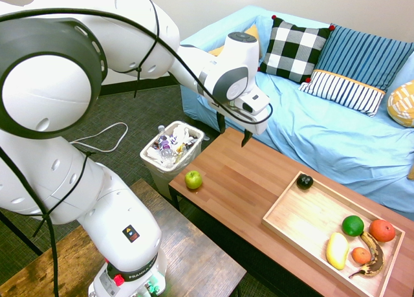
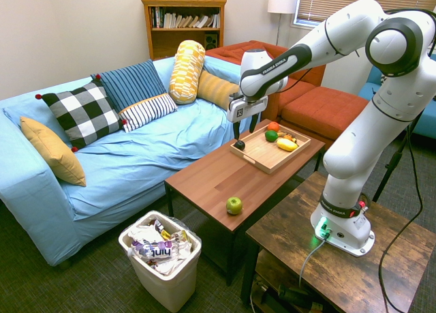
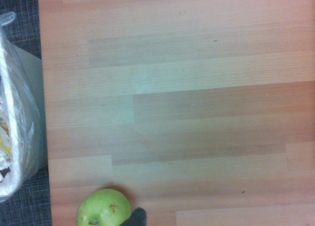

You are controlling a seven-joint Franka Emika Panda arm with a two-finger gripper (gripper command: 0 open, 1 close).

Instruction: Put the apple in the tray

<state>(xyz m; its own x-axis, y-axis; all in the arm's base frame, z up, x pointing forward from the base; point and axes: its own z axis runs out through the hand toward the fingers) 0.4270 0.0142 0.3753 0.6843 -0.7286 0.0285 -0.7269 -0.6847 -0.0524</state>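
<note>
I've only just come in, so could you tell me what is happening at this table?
A white robot arm hangs over the table with its claw open, empty and pointing straight down. The apple it is meant to move sits untouched near the table's corner by the waste bin. The tray lies at the table's other end and already holds other fruit, with a small dark fruit at its far left corner. The apple has not been picked up yet.

A glossy white arm (image 1: 97,70) with rounded grey joint caps fills the left of the frame. Black cables are draped along it. A small lit green lamp, possibly a status light, is seen at its base (image 2: 344,224). Two dark fingers (image 1: 221,123) tip the gripper (image 1: 234,131).
</note>
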